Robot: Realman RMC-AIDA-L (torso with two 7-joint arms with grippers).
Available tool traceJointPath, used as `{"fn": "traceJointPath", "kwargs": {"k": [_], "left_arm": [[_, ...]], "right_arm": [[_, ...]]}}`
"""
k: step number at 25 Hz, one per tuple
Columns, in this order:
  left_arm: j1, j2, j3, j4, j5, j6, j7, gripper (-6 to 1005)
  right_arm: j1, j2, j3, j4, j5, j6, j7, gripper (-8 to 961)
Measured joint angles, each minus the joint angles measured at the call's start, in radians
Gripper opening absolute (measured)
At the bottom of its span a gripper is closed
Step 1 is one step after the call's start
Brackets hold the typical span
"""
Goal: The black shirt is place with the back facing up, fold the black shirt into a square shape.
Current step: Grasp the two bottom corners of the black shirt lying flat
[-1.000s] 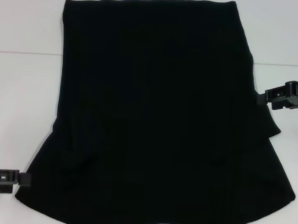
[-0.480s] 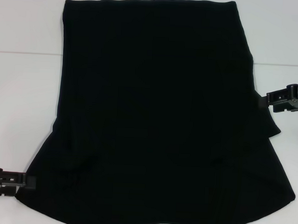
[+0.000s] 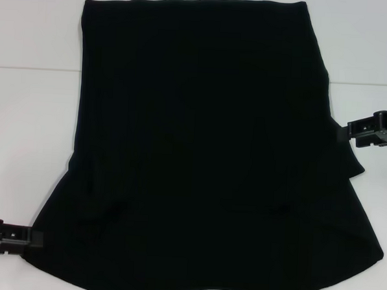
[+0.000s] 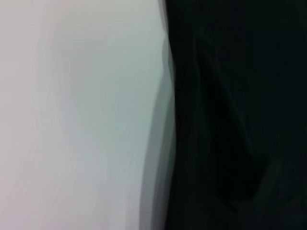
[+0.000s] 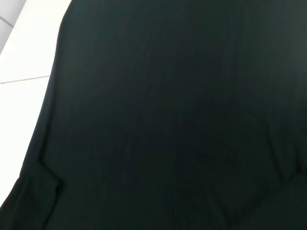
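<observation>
The left claw (image 3: 38, 238) sits low at the near left of the head view, its tip right at the near-left edge of the black shirt (image 3: 199, 152). Its jaws are partly open; whether any cloth is between them cannot be told: the tip merges with the dark fabric. Its wrist view shows only the shirt's edge (image 4: 230, 120) running beside the pale worktop (image 4: 72, 120), with a soft shadow along the border and a faint crease in the cloth.

The right claw (image 3: 345, 132) reaches in from the right edge of the head view, about mid-height, its tip at the shirt's right border just above a small step in the fabric outline. It is partly open too; whether it holds anything cannot be judged either. Its wrist view is almost filled by the shirt (image 5: 172, 120), with a strip of white worktop (image 5: 24, 48) at one corner.

The shirt lies flat on the white worktop (image 3: 26, 123), covering most of the middle of the head view. Its far edge is straight and narrower; it widens toward the robot, flaring at both near corners, with a curved notch in the near edge. Two slight folds show in the nearer part. No lettering is visible on the upward face. A thin seam line crosses the worktop on either side of the shirt.
</observation>
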State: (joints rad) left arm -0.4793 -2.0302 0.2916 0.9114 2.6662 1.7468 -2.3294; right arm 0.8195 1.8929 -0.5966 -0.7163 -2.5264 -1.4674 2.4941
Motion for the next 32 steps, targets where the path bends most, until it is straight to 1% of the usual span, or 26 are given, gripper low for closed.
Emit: {"fn": "traceJointPath", "kwargs": {"k": [8,13,19,23,32], "left_arm": [[0.009,0.001,-0.001,0.002,0.005,-0.032,-0.003,597],[0.009,0.0,0.001,-0.007,0.006,-0.042,-0.003,574],[0.008,-0.001,0.023,-0.032,0.006,-0.06,-0.003,552],[0.003,-0.003,0.039,-0.045,0.006,-0.063,-0.002,538],[-0.03,-0.014,0.042,-0.081,0.0,-0.072,0.01,507]], "right_arm": [[-0.005,0.001,0.0,0.0,0.001,-0.002,-0.001,588],[-0.005,0.003,0.0,0.0,0.002,-0.004,-0.001,588],[-0.012,0.005,-0.001,0.0,0.002,-0.005,-0.003,588],[-0.017,0.005,0.0,0.0,0.002,-0.008,-0.004,588],[-0.021,0.007,0.0,0.0,0.003,-0.015,-0.015,588]]}}
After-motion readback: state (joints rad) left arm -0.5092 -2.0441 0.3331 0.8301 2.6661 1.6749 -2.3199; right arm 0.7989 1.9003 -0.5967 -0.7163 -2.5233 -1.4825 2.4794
